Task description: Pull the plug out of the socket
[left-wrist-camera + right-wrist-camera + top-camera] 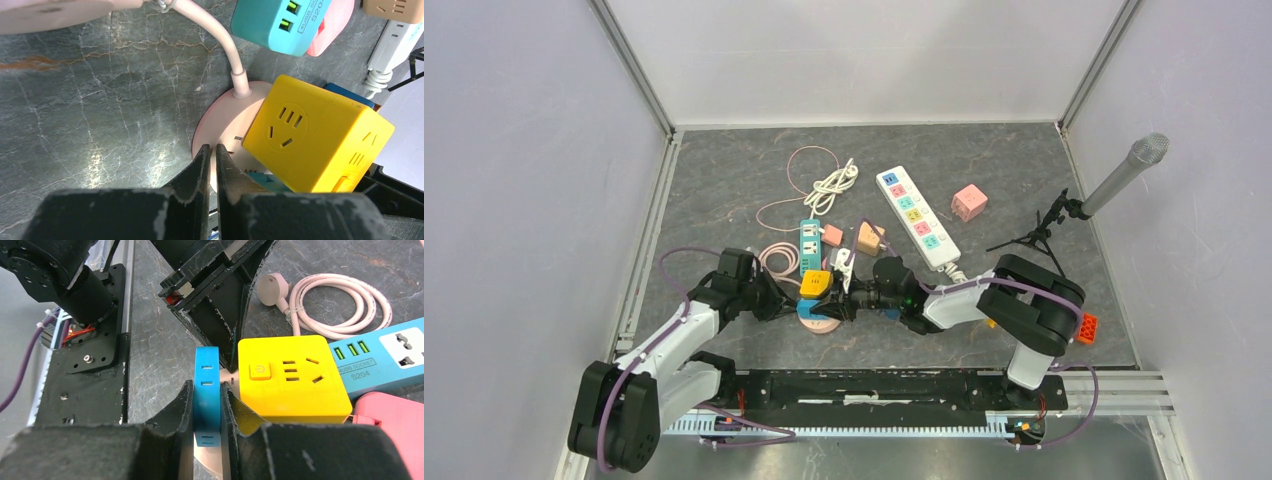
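A round pink socket (817,322) lies on the grey table with a yellow cube adapter (815,284) and a flat blue plug (809,306) standing in it. My right gripper (206,385) is shut on the blue plug (206,365), one finger on each flat face, right beside the yellow cube (290,380). My left gripper (210,147) is shut, its tips down on the rim of the pink socket (220,115), left of the yellow cube (310,140). In the top view the left gripper (792,303) and the right gripper (842,303) meet at the socket from opposite sides.
A teal power strip (810,245) and a coiled pink cable (779,258) lie just behind the socket. A white power strip (916,215), a pink cube (969,202) and a white cable (832,185) lie farther back. A microphone stand (1114,180) stands at the right.
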Motion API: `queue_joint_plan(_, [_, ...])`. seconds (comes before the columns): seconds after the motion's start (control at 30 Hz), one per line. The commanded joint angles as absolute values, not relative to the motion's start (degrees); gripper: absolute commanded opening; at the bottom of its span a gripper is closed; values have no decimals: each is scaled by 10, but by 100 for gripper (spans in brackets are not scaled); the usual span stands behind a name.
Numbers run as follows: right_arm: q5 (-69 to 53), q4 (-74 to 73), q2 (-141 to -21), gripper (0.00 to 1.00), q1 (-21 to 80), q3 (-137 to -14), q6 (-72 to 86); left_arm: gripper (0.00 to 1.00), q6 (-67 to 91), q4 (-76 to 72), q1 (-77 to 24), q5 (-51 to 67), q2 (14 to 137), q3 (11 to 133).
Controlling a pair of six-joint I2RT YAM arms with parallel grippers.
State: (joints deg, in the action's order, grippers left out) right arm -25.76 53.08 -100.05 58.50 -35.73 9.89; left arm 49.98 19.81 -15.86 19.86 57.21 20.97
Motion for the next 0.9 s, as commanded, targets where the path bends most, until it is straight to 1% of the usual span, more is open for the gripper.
queue_joint_plan(0.0, [-236,544,-962,0,610,-373,41,12,496,229,-165,195,582,204])
queue_joint_plan(0.03, [-232,520,-965,2,610,-380,37,13,497,229,-165,199,581,206])
queue_joint_plan(0.13, [-222,481,-970,21,610,-386,25,27,502,230,-165,212,575,217])
queue_joint_plan(0.2, [-218,476,-971,29,610,-380,24,35,504,231,-165,220,571,224])
queue_joint_plan(0.27, [-214,473,-972,34,610,-375,23,41,504,231,-165,226,566,229])
queue_joint_plan(0.37, [-210,468,-977,40,610,-372,19,44,505,221,-165,241,562,230])
queue_joint_plan(0.43, [-207,468,-979,41,611,-372,18,44,506,212,-165,253,565,228])
queue_joint_plan(0.57, [-205,460,-987,40,613,-383,10,43,505,205,-165,269,578,224])
queue_joint_plan(0.67, [-205,448,-992,32,615,-395,5,40,500,204,-165,270,591,217])
queue_joint_plan(0.73, [-209,445,-996,20,616,-403,5,39,501,202,-165,265,600,210])
queue_joint_plan(0.8, [-213,448,-994,1,616,-409,5,37,507,189,-165,262,606,201])
queue_joint_plan(0.87, [-219,466,-989,0,616,-407,11,35,512,180,-165,253,612,196])
